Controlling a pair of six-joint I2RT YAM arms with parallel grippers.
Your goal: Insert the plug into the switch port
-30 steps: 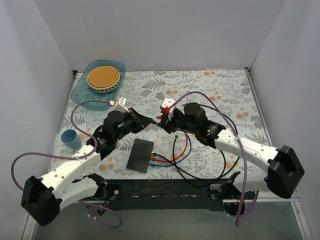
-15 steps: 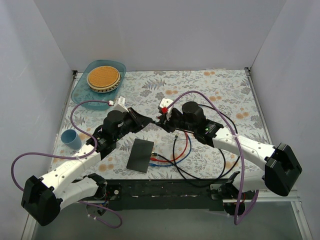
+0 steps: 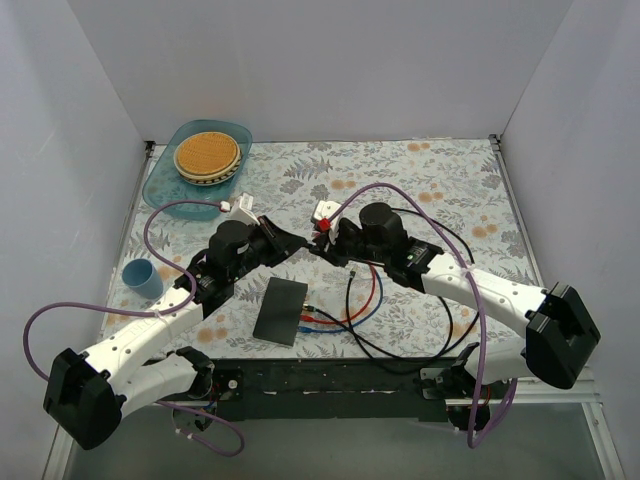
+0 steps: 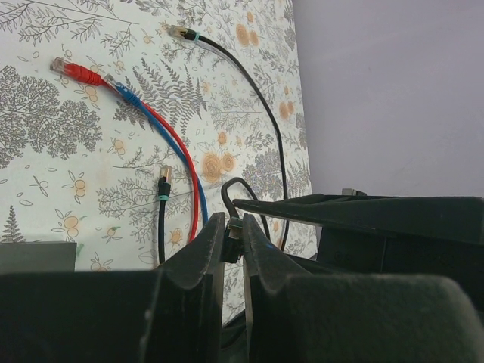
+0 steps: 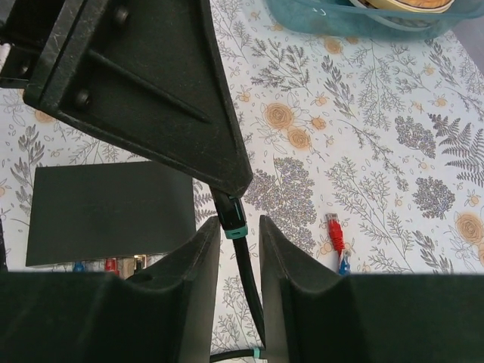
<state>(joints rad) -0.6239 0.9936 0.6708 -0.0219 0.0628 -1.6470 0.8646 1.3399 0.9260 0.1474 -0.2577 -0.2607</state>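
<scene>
one blue cup [image 3: 142, 278] at 9 o'clock, one blue tray [image 3: 163, 185] at 11. two arms, tips nearly touching mid-table. the left gripper [image 4: 233, 227] is pressed together on the plug [image 4: 234, 236] of a black cable [image 5: 246, 283]. the right gripper [image 5: 240, 234] is slightly spread, straddling that cable just behind the plug — clear only in the right wrist view. one switch [image 3: 281, 311] lies flat at 7 o'clock of them, apart. one red cable [image 4: 76, 72], one blue cable [image 4: 130, 100] — the left wrist view alone shows two loose black plug ends [image 4: 164, 175].
</scene>
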